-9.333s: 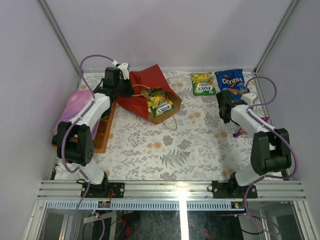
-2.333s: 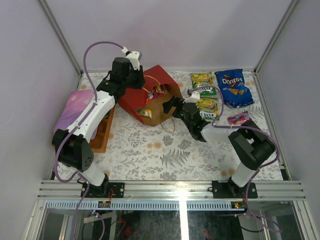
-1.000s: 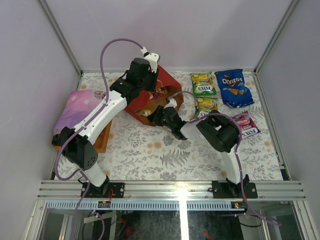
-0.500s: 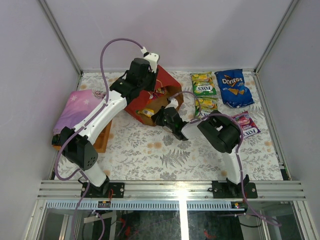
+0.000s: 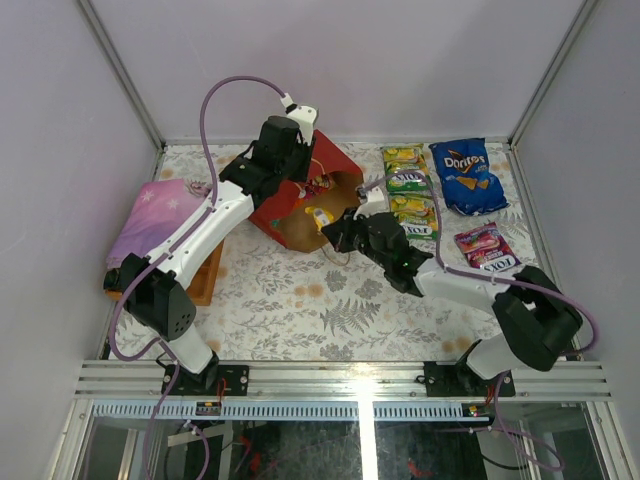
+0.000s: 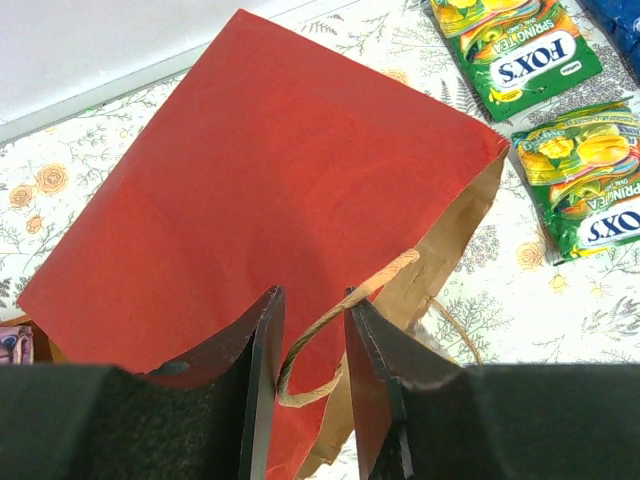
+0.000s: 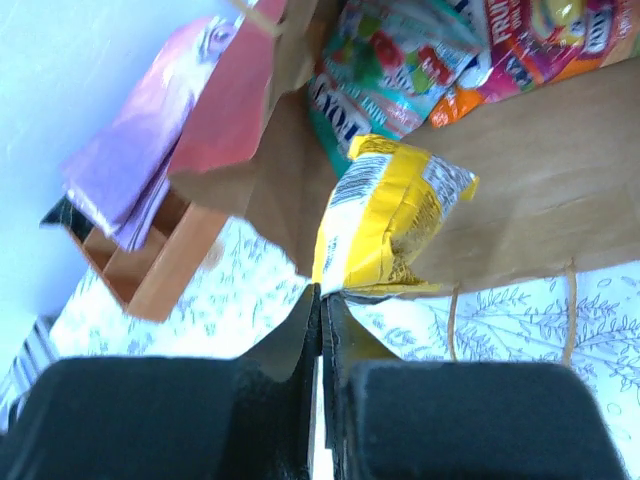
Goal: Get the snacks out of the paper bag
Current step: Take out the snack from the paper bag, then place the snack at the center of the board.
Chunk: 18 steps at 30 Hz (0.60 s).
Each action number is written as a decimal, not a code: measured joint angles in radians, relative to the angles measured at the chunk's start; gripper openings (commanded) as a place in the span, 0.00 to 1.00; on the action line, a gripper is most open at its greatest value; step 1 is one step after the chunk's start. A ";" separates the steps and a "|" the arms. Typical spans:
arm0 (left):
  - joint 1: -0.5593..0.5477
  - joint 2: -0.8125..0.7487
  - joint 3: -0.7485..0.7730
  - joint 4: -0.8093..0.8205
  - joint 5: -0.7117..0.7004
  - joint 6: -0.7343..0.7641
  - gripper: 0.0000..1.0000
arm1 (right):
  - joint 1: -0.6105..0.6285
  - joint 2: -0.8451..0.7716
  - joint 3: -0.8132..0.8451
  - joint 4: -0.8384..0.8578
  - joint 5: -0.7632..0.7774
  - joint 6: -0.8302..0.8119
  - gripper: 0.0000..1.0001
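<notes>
The paper bag [image 5: 338,162], red outside and brown inside, lies on its side with its mouth to the right. My left gripper [image 5: 297,178] is over its top edge, jaws apart, with the bag's handle [image 6: 320,325] looped between the fingers [image 6: 265,340]. My right gripper [image 5: 332,228] is shut on the lower edge of a small yellow packet [image 5: 321,217] at the bag's mouth. The wrist view shows that packet [image 7: 390,220] against the brown lining [image 7: 540,200]. Teal [image 7: 385,60] and pink-orange [image 7: 540,35] packets lie deeper inside.
Two green-yellow packs [image 5: 407,167] [image 5: 413,212], a blue Doritos bag [image 5: 463,175] and a pink pack [image 5: 485,247] lie on the table to the right. A wooden tray [image 5: 205,265] with a folded pink-purple cloth [image 5: 155,215] stands at the left edge.
My right gripper has drawn back to the right from the bag's mouth, bringing the yellow packet out to the opening. The left arm has stayed at the bag's top edge.
</notes>
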 measured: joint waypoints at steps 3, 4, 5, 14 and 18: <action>0.000 0.000 0.000 0.000 -0.006 0.004 0.31 | 0.013 -0.076 -0.037 -0.070 -0.064 -0.064 0.00; 0.000 0.000 0.000 0.000 -0.007 0.006 0.31 | 0.031 -0.104 -0.058 -0.098 -0.087 -0.094 0.00; 0.000 0.000 0.000 0.000 -0.008 0.007 0.30 | 0.049 -0.121 -0.070 -0.118 -0.103 -0.113 0.00; 0.000 0.000 0.000 0.000 -0.018 0.012 0.31 | 0.240 -0.030 0.002 -0.207 -0.243 -0.219 0.00; 0.000 0.000 -0.007 0.000 -0.033 0.017 0.31 | 0.239 0.087 0.069 -0.199 -0.270 -0.230 0.52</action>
